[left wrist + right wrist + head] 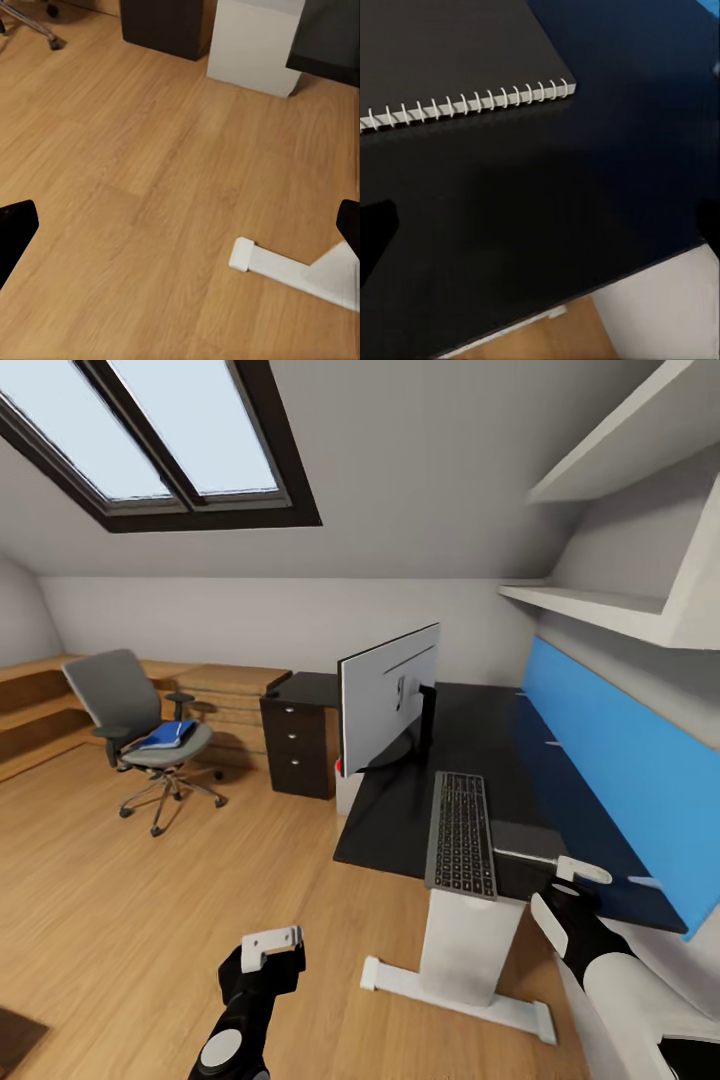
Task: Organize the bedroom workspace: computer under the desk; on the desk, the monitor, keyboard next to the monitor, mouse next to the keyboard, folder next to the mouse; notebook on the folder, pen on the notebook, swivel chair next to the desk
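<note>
We see the monitor [388, 698] upright on the black worktop [400, 810], keyboard [462, 834] flat beside it, a spiral notebook [450, 56] near the keyboard. The blue folder [165, 735] lies on the chair [140, 725], well apart.

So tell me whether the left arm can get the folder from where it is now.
Probably not. The folder lies on the chair across the room, while the left gripper hangs low over bare floor, so the base would likely have to drive closer.

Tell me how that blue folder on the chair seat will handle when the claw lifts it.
The folder is flat and thin, so it probably feels light but may flex if gripped by one edge. It lies on the cushioned seat of the swivel chair, which stands on casters, so a push could roll the chair rather than slide the folder.
</note>
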